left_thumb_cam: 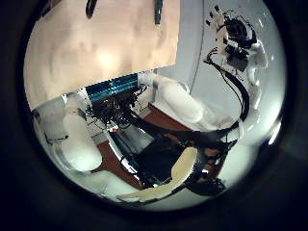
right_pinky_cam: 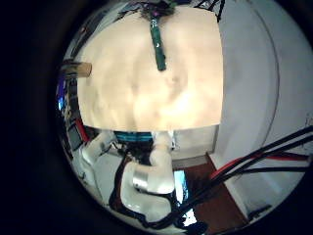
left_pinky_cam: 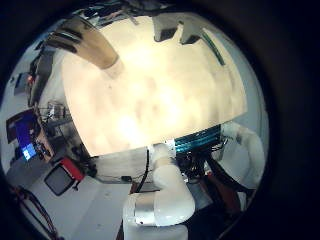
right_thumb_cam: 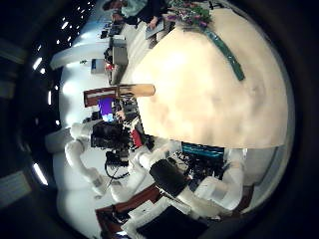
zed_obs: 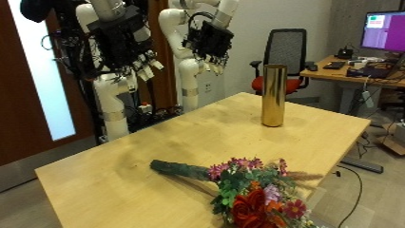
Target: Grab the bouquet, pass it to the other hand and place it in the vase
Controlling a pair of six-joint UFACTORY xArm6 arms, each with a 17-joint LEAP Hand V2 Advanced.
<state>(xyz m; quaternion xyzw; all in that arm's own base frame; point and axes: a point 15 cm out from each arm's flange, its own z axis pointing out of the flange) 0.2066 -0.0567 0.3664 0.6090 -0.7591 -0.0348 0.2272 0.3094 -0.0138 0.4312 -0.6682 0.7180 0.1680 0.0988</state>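
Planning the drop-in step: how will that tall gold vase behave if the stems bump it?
The vase is tall and narrow on a small base, so a sideways bump near its rim would probably tip it. Its shiny surface looks slippery. The bouquet looks head-heavy, with blooms massed at one end, so it may droop from the stems.

My four palm cameras are looking down from high above the surface (zed_obs: 152,157); the outside camera is facing me across it.
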